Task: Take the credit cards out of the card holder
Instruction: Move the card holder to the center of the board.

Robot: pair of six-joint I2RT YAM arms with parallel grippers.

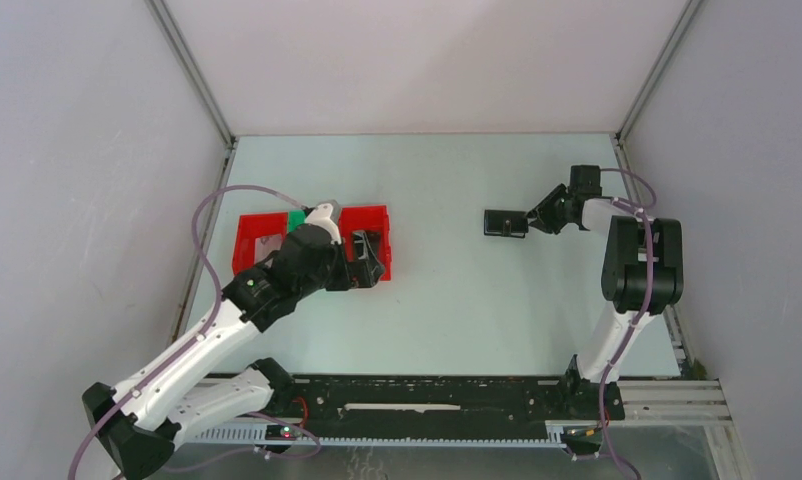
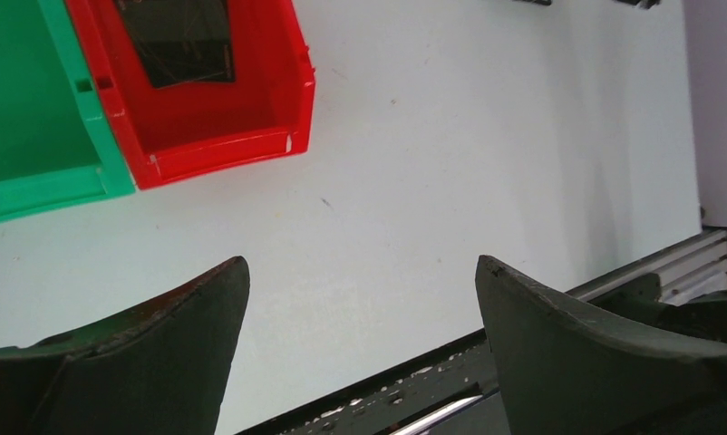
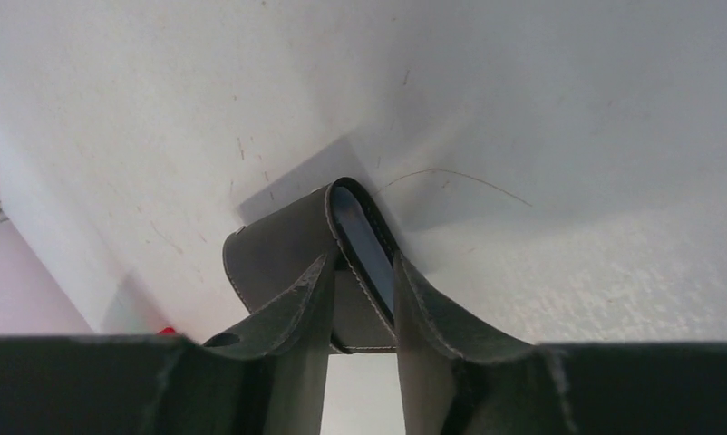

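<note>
**Top view only.** You see both arms on the pale table [image 1: 457, 310]. The right arm reaches to mid-table on the right side. The left arm stretches over the red tray [image 1: 249, 228] at far left, with a green tray [image 1: 295, 220] set beside it. The card holder [image 1: 504, 222] reads here as a small flat black rectangle at the tip of the right gripper [image 1: 530, 222], well apart from the trays. You cannot tell from here whether it rests on the table.

**Right wrist only.** Here you get the holder's detail, which the top view lacks:
- It is matt dark leather-like material, folded, with pale stitching along a rounded edge.
- A glossy blue-grey credit card sits between its two panels, edge-on.
- Your two dark, curved fingers close in on the holder's edge from either side, not yet clamped on it.
- The table behind shows fine scratches and one thin stray fibre.

**Left wrist only.**
- The left gripper [image 2: 360, 272] hangs over bare table with its fingers spread wide and nothing between them.
- The fingers are black, tapered and scuffed at the edges.
- The trays show as moulded glossy plastic with raised rims.
- A dark flat item [image 2: 183, 41] lies in the red tray.
</note>
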